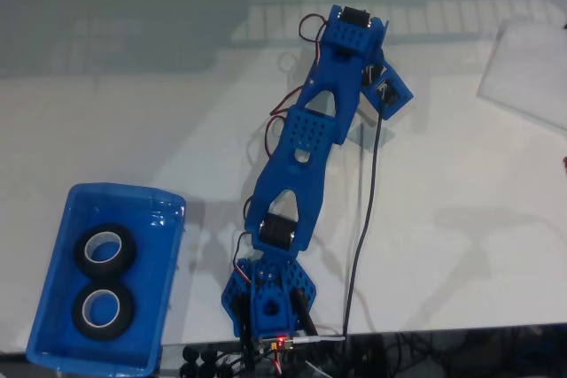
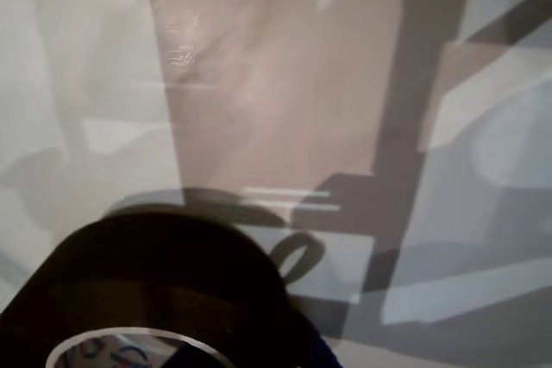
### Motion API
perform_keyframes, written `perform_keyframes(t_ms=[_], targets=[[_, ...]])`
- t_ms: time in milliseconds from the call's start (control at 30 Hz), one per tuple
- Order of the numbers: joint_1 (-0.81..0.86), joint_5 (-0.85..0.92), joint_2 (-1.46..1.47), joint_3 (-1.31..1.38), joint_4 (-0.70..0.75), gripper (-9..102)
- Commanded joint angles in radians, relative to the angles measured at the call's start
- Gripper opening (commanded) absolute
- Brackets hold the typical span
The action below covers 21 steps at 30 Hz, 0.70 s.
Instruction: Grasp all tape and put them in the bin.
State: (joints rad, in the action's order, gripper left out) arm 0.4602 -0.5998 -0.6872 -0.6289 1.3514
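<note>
White tabletop [image 1: 133,130] stretches glossy under your arm [image 1: 306,139] in the fixed view, throwing back pale reflections of a window or ceiling grid along its far edge. At the near left corner you have the bin [image 1: 53,245], set slightly askew, with two tape rolls lying flat inside it: one roll [image 1: 104,251] toward the far end and the other roll [image 1: 102,308] just beside it toward the near end, the two touching or almost so. Your arm rises from its base [image 1: 266,298] at the near edge, about the middle of the table, and reaches away toward the far edge, well apart from the bin. A black cable [image 1: 368,210] runs along the tabletop on the arm's right side down to the near edge.

Turn to the wrist view and you see a third roll [image 2: 155,273] close up at the bottom left, its black rim bulging into view and a sliver of its pale core at the bottom edge. It sits right against the gripper [image 1: 376,77], and the fingers are clamped on it. Behind it you have only the reflective table [image 2: 259,84] with grey shadows.
</note>
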Motion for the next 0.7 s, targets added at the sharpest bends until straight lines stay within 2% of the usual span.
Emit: perform_keyframes(t_ms=[0, 367, 667], targets=[[0.002, -0.005, -0.003, 0.023, 0.011, 0], [-0.011, 0.014, -0.101, -0.049, 0.006, 0], [-0.137, 0.132, -0.541, -0.482, -0.028, 0]])
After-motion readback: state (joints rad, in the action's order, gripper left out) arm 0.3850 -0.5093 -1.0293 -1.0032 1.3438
